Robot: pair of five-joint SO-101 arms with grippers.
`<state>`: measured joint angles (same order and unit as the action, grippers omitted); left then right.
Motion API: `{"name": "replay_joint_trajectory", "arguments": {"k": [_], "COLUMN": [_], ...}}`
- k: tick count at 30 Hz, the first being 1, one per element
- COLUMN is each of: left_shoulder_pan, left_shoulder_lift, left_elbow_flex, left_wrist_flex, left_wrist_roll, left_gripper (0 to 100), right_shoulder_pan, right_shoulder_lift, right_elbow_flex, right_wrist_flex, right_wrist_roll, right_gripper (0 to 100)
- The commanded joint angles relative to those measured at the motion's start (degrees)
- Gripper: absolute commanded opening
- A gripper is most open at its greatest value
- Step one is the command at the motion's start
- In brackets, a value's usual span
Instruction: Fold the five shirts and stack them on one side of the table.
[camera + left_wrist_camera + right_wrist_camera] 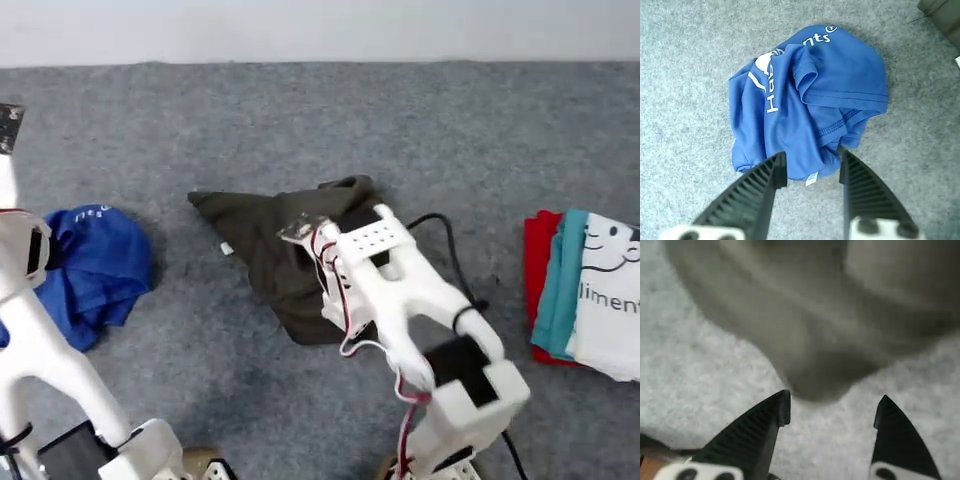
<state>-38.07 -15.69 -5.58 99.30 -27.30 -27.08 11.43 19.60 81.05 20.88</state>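
A crumpled blue shirt [805, 95] with white print lies on the grey carpeted table, at the left in the high view [100, 265]. My left gripper [812, 162] hangs part open well above it, nothing between the fingers. A dark olive shirt [275, 245] lies rumpled in the middle. My right gripper [835, 400] is open, low over the edge of that olive shirt [805, 305], holding nothing. The right arm [400, 290] covers part of the shirt in the high view. At the right side sits a stack of folded shirts [585, 290]: red, teal and white.
A black cable [445, 240] runs over the table behind the right arm. A corner of the olive shirt [942, 12] shows in the left wrist view. Bare grey carpet [300, 120] stretches across the back of the table up to a white wall.
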Motion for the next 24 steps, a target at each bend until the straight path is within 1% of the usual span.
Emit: {"name": "replay_joint_trajectory", "arguments": {"k": [1, 3, 5, 10, 13, 18, 24], "left_shoulder_pan": [-0.18, -0.18, -0.18, -0.18, -0.26, -2.11, -3.16], "left_shoulder_lift": [-2.29, -2.29, -2.29, -2.29, -2.2, -1.93, -1.93], "left_elbow_flex": [-0.22, -0.22, -0.22, -0.13, -0.13, -0.13, -0.04], "left_wrist_flex": [0.53, 0.26, 0.26, 0.26, 0.35, 0.26, 0.35], "left_wrist_roll": [-0.7, -0.7, -0.7, -0.53, -0.53, -0.44, -0.62], "left_gripper": [18, 18, 18, 18, 18, 18, 18], "right_shoulder_pan": [-0.75, -0.84, -0.84, -1.01, -1.01, -0.84, -0.84], "right_shoulder_lift": [3.38, 5.93, 8.31, 12.7, 13.05, 9.45, -3.65], "right_elbow_flex": [-0.62, -1.41, -2.81, -7.3, -9.23, -13.63, -23.12], "right_wrist_flex": [-1.19, -1.19, -1.19, -0.75, -0.57, 4.88, 16.66], "right_wrist_roll": [-0.62, -0.62, -0.62, -0.62, -0.53, -0.18, -0.09], "right_gripper": [27.7, 27.7, 25.6, 8.0, 1.0, 0.9, 0.9]}}
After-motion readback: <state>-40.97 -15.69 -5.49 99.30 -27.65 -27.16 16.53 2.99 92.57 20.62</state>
